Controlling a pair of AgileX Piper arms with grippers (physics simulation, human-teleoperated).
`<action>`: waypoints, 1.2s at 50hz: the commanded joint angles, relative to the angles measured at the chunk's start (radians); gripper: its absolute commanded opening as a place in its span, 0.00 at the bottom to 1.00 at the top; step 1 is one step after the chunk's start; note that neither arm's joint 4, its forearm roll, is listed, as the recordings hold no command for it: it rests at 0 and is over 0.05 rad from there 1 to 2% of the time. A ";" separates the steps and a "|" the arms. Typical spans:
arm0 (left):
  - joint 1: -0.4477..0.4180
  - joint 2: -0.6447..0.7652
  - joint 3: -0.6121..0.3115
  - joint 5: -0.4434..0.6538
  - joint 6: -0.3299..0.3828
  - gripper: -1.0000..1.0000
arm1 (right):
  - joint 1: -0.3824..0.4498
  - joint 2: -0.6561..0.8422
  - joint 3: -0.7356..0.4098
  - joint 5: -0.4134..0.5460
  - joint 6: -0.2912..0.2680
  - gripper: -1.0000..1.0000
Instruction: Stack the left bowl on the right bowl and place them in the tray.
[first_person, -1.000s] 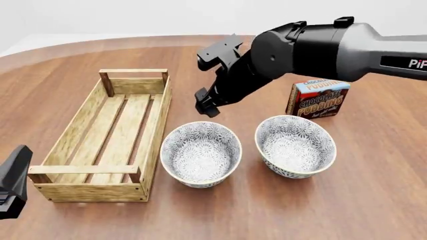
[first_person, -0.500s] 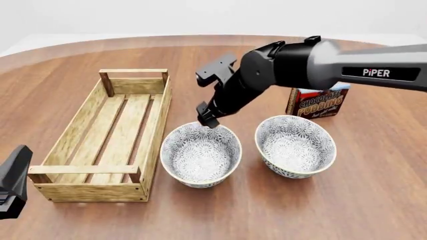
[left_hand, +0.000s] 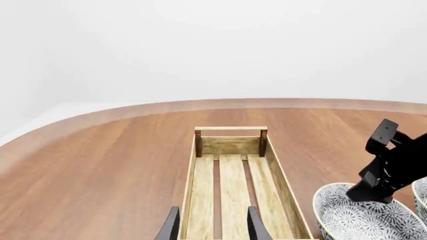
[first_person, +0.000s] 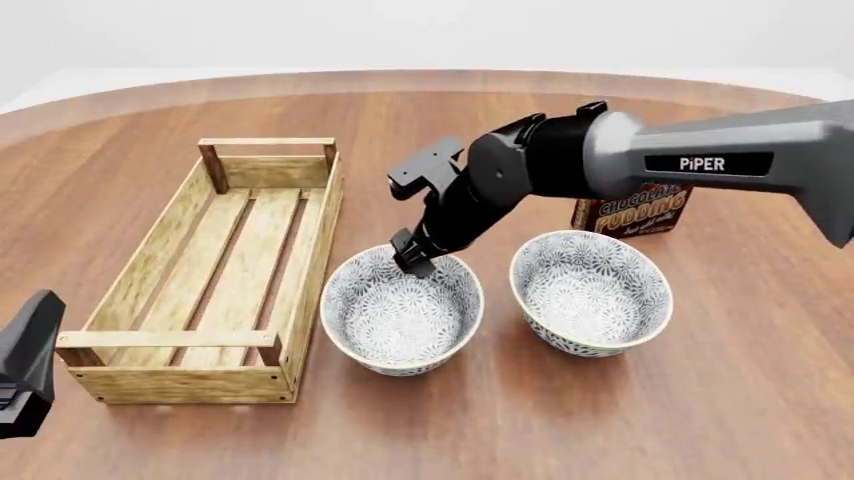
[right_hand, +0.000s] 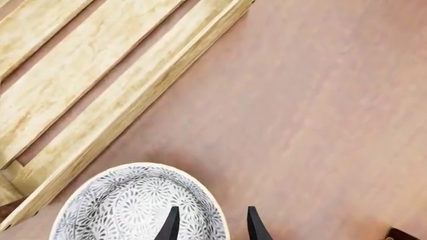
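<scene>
Dropping from above, the right claw (first_person: 412, 255) now hangs open astride the left bowl's (first_person: 400, 310) far rim at 12 o'clock. That bowl sits on the counter (first_person: 694, 400) between the tray (first_person: 134, 290) and the right bowl (first_person: 591, 292). At 7 o'clock, the left claw (left_hand: 212, 227) waits, fingers parted.

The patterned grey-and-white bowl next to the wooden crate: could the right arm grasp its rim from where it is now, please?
Probably yes: the right end effector hangs open over the far rim of the left patterned bowl, its fingers straddling it, nothing between.
</scene>
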 joint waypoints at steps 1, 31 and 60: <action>0.000 0.000 0.000 0.000 0.000 1.00 | 0.008 0.020 0.011 -0.013 0.009 1.00; 0.000 0.000 0.000 0.000 0.000 1.00 | 0.021 0.051 0.048 -0.055 0.029 1.00; 0.000 0.000 0.000 0.000 0.000 1.00 | -0.007 0.022 0.048 -0.021 -0.016 0.00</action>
